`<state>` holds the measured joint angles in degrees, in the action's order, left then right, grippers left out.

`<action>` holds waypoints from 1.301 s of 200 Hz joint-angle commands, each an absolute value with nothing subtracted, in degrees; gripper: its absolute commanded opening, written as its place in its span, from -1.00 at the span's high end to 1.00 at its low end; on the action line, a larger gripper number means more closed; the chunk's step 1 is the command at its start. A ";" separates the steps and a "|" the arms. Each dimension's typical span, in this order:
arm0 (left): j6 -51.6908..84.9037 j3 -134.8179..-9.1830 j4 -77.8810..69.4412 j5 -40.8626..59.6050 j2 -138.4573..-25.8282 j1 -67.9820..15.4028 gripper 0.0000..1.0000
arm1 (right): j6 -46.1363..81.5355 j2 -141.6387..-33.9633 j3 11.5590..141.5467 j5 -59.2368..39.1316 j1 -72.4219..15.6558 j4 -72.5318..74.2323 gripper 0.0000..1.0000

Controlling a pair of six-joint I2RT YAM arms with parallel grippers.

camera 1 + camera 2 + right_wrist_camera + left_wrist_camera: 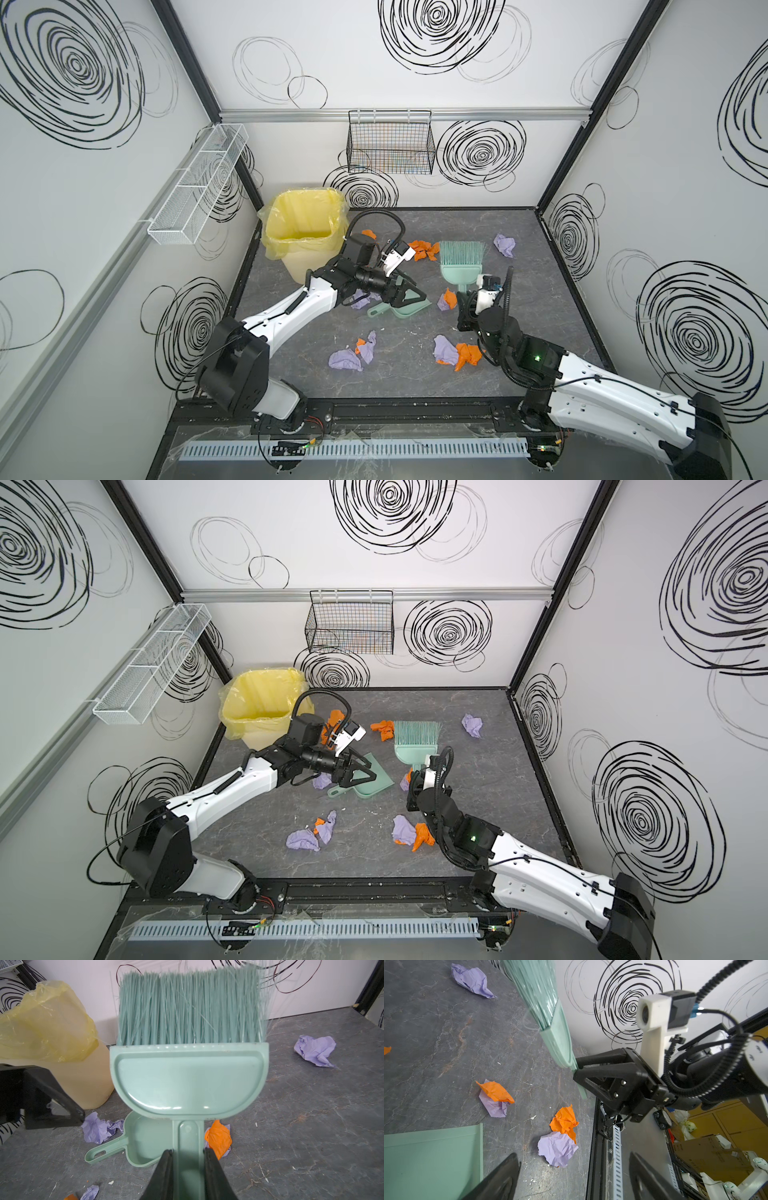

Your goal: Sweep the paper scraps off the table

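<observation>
1. First, closest to the robot, on the front part of the table (540, 299), paper scraps (345, 360) lie in two little groups. One lilac and orange group is before the left arm. Another lilac and orange pair (457, 353) is close beside the right arm.
2. A little further is the right gripper (188, 1151). Its jaws are narrow and clamp the handle of the brush (187, 1080). The long axis of the brush runs from near to far, with the bristles toward the back wall. It looks lifted off the table.
3. The left gripper (415, 291) hovers over the dustpan (405, 311). Its jaws stand wide and nothing is between them. The dustpan lies flat on the table and is not held.
4. The dustpan lies across, with its handle toward the left arm and its mouth toward the right arm. An orange-and-lilac wad (446, 300) sits just beside this mouth, between the pan and the right gripper. I judge that the right arm is nearer to it, so the brush should come down on the wad's right side and push leftward. The left gripper should first take the handle, or the pan may slide.
5. Farther, an orange cluster (424, 249) lies just left of the bristles. A lilac wad (505, 245) lies well apart at the far right. The bin (303, 262) with its yellow bag stands in the far left corner.
</observation>
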<state>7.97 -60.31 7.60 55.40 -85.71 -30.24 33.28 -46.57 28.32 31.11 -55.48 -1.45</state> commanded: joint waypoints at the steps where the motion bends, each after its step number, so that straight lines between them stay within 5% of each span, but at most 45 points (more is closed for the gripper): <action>1: 8.70 -62.14 6.40 54.47 -87.64 -31.53 -0.69 | 34.60 -48.08 28.90 33.52 -56.96 3.09 0.80; 150: 15.30 -61.99 -3.76 51.50 -90.18 -29.31 -0.57 | 36.93 -59.38 32.69 37.27 -66.71 8.72 0.80; 208: 18.03 -59.13 -8.60 52.21 -87.84 -28.01 -0.27 | 37.37 -61.65 33.04 37.61 -67.54 10.70 0.80; 260: 19.99 -58.10 -10.85 55.05 -87.19 -27.17 0.25 | 37.26 -62.58 33.99 39.23 -67.85 11.37 0.80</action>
